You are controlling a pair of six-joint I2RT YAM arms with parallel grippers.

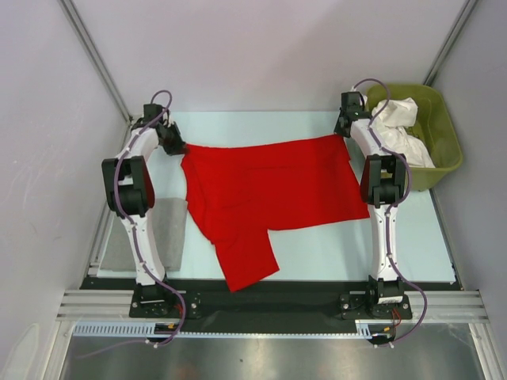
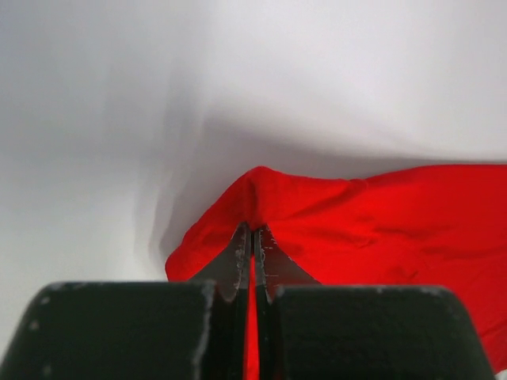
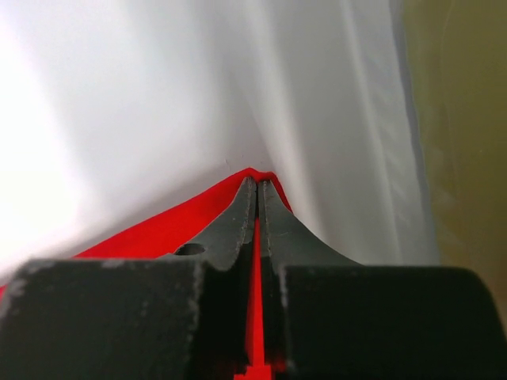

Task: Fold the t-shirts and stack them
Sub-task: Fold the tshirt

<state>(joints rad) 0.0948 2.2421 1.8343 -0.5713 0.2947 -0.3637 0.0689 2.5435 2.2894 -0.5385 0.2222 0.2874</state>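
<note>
The red t-shirt (image 1: 269, 194) lies spread across the table, with one part hanging toward the near edge. My left gripper (image 1: 176, 146) is shut on its far left corner; in the left wrist view the red cloth (image 2: 356, 214) is pinched between the closed fingers (image 2: 236, 261). My right gripper (image 1: 345, 129) is shut on the far right corner; red cloth (image 3: 158, 229) shows between its closed fingers (image 3: 238, 226). White t-shirts (image 1: 400, 127) lie crumpled in the olive-green tub (image 1: 444, 131) at the far right.
A grey rectangular pad (image 1: 162, 237) lies at the near left, partly behind the left arm. White enclosure walls stand close on the left, back and right. A black rail (image 1: 269, 289) runs along the table's near edge.
</note>
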